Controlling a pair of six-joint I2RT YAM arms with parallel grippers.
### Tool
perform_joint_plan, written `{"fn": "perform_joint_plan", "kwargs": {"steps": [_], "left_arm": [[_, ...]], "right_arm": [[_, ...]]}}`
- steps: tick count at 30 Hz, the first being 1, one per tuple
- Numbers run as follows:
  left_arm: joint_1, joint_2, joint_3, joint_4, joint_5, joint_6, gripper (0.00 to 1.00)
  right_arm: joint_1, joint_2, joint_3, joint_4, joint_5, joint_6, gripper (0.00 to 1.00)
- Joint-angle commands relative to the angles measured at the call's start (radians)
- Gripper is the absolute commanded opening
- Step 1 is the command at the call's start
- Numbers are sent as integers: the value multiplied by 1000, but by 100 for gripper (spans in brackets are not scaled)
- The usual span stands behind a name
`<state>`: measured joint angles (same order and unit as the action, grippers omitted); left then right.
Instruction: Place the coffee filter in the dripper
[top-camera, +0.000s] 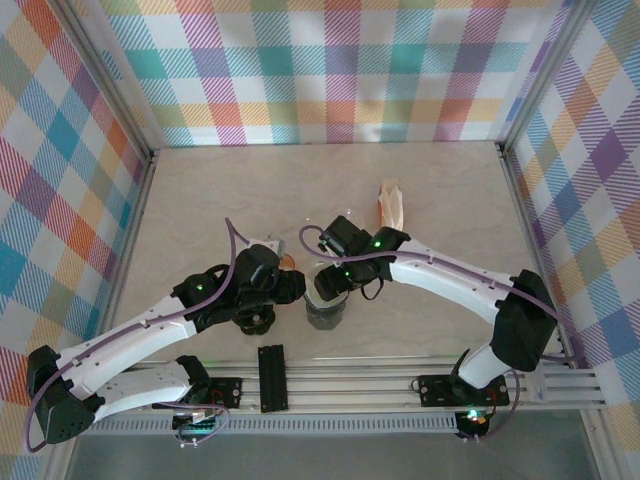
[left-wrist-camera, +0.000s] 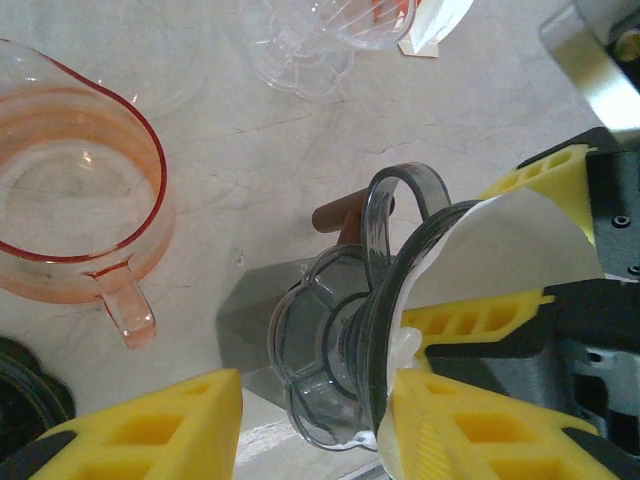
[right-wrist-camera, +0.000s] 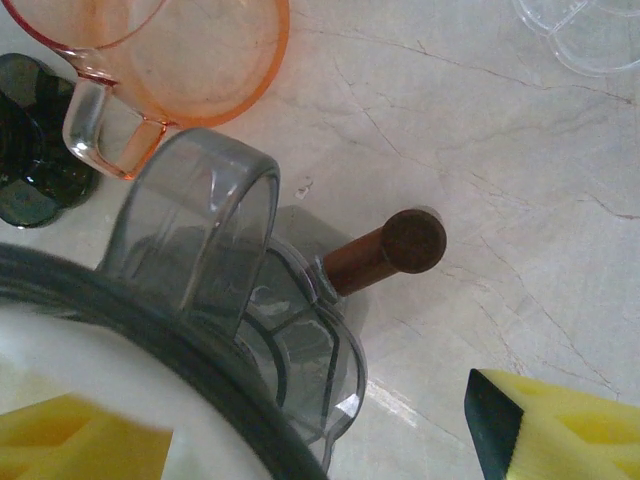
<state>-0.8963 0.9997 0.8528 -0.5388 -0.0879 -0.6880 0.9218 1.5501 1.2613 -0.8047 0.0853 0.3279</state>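
The pale marbled counter (top-camera: 200, 200) carries everything, with checked walls on three sides. Both arms reach in from the near edge and meet just in front of the middle.

The pink glass pitcher (left-wrist-camera: 155, 170) stands left of the meeting point, with its handle towards the left arm's camera.

Beside it is the smoke-grey dripper (left-wrist-camera: 330, 350), which has a scalloped base and a looped handle. It sits between the two yellow fingers of the left end effector (left-wrist-camera: 318, 400). One finger lies against the rim and a sliver of gap shows at the base, so I cannot tell whether it is clenched on the dripper or only straddling it.

The white coffee filter (left-wrist-camera: 500, 250) sits in the dripper's mouth, and its paper edge rises past the rim.

The right end effector (right-wrist-camera: 315, 420) is released. Its fingers are spread wide, one behind the filter paper inside the cone and the other well clear of the dripper's outer wall.

A clear glass piece (left-wrist-camera: 300, 50) stands farther back. A tan-and-white packet (top-camera: 390, 205) stands beyond it. A dark green scalloped piece (right-wrist-camera: 30, 160) lies just beside the pitcher. A brown wooden peg (right-wrist-camera: 385, 255) pokes out from behind the dripper's base.
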Motion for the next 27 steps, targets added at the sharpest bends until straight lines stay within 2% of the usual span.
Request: {"fn": "perform_joint_plan", "kwargs": {"steps": [1,10,13,18,23,27], "left_arm": [[-12,5,-12,26,8,-9,44],[-13,-15,-29,51,16,-22,48],[-13,-49,-50,78,12,-26,56],[-13,-64,-63,88,8,-26,59],[-14,-70,-78,135,34,-22,68],[-13,-40,-52,87,8,-24,63]], "right_arm": [[0,27,10,10,-7,-12,77],[16,80,-5,22,22,0,77],[15,79,-11,23,22,4,77],[17,80,-13,21,34,9,77],[18,79,-14,20,36,13,77],[18,75,-14,21,39,16,77]]}}
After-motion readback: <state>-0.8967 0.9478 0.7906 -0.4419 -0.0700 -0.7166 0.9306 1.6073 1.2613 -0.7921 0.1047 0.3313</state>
